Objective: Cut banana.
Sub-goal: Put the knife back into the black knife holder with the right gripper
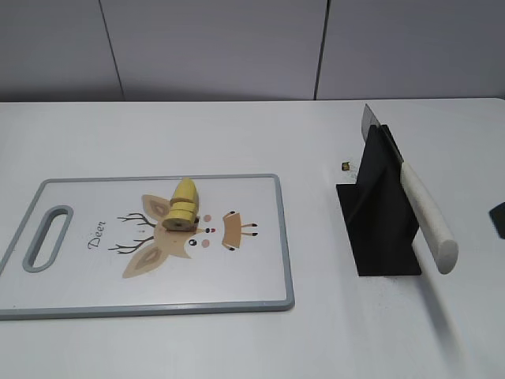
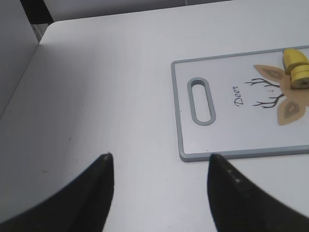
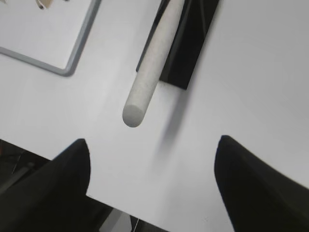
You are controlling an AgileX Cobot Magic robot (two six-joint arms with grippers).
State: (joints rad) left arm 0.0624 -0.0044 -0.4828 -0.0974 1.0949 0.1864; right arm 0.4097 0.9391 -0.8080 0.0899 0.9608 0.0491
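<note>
Yellow banana [image 1: 183, 207], soft and probably slippery where sliced, lies on the cutting board [image 1: 95, 296]. Right of that board, the knife [image 1: 422, 212] rests in its black stand [image 1: 379, 229]; grip its pale, stiff handle. Both the left gripper [image 2: 159, 191] and right gripper [image 3: 152, 181] are spread, holding nothing.

The cutting board [image 1: 252, 276] is looking like smooth white plastic; right of it, the knife [image 1: 422, 213] is showing a matt speckled handle, its holder [image 1: 379, 229] matt black.
</note>
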